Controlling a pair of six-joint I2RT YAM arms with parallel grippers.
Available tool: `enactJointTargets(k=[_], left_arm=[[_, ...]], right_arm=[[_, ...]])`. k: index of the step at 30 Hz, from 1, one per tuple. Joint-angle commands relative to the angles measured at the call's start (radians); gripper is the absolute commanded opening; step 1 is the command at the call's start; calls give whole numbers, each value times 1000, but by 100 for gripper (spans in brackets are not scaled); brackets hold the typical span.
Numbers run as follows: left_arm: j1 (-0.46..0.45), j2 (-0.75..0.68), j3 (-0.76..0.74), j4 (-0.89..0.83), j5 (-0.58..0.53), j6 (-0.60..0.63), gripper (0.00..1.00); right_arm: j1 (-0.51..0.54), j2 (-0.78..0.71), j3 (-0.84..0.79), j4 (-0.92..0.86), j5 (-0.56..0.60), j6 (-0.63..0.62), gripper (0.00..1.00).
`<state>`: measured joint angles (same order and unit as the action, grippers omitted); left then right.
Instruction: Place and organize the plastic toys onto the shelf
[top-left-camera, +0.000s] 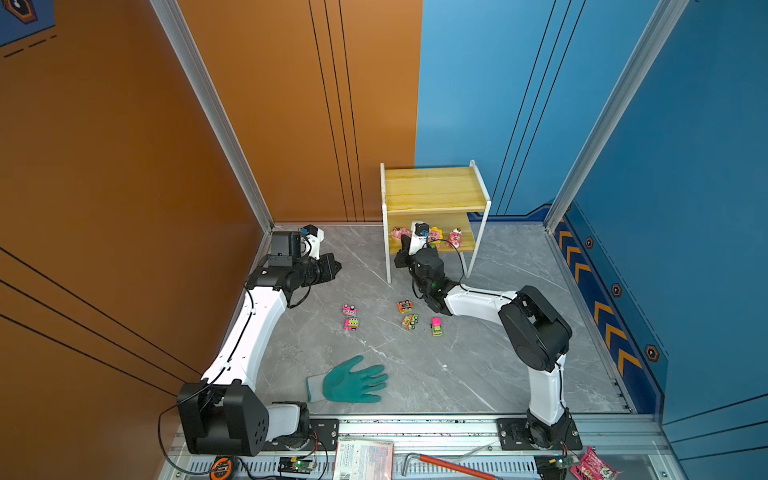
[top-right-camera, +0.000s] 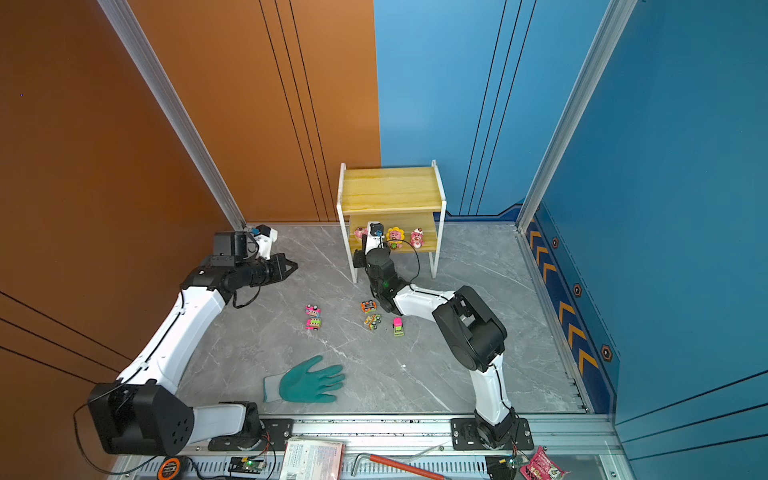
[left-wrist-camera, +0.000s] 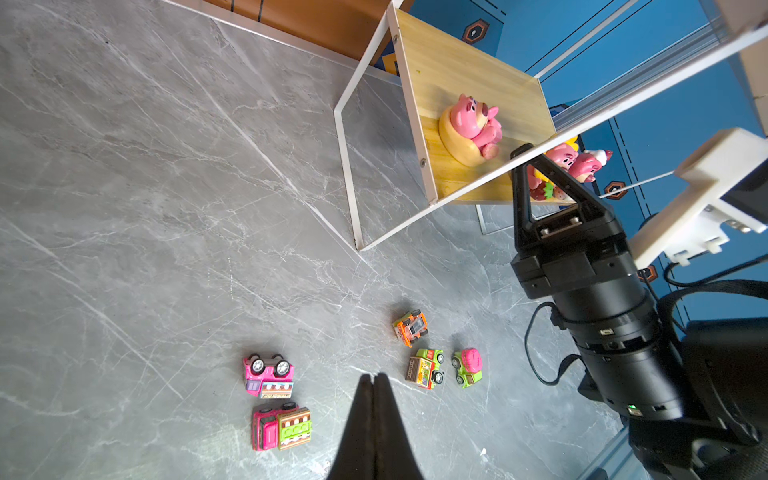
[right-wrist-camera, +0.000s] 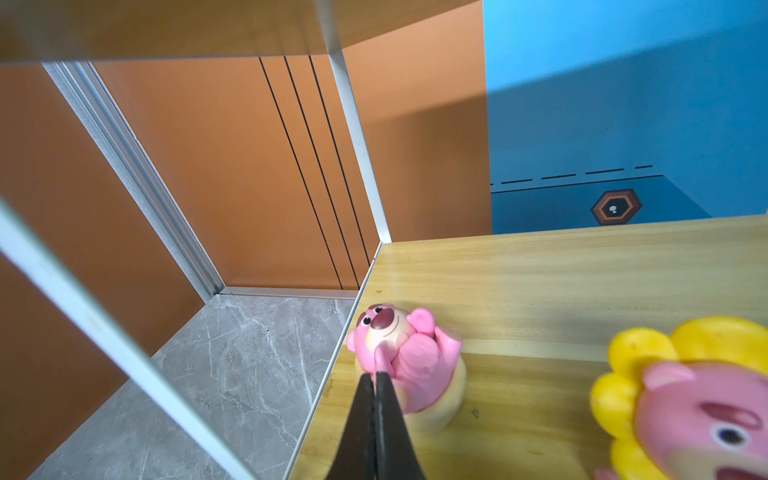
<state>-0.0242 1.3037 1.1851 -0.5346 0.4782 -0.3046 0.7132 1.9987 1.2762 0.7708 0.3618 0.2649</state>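
Three pink bear figurines sit on the lower board of the shelf; its top board is bare. Five toy cars remain on the grey tabletop. Right gripper is clenched, tips short of the leftmost bear. Left gripper is clenched and empty.

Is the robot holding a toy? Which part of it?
No, it seems. The left gripper is shut and empty. The right gripper is shut too, its tips short of the pink bear on the shelf.
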Motion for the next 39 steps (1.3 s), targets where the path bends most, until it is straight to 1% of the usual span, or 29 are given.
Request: enactJointTargets(k=[1,16,21,23,25,32,39], left_arm=[[10,8,-1,18,35,-7,0],[12,5,-5,25,50,-10,0],[12,7,-5,28,59,-13,0],[12,9,-5,30,61,-14,0],[12,10,-5,31,63,-14,0],[17,13,-5,41,74,-22,0],[18,12,-8,47,80,-27,0]], right_arm=[[-4,22,33,3,41,-13,0],[-4,38,60,-38,51,-7,0],[-4,45,71,-69,36,9,0],[-36,47,71,-70,29,18,0],[-38,48,71,-79,22,24,0],[-32,45,70,-101,-8,38,0],[-20,39,71,-111,-29,20,0]])
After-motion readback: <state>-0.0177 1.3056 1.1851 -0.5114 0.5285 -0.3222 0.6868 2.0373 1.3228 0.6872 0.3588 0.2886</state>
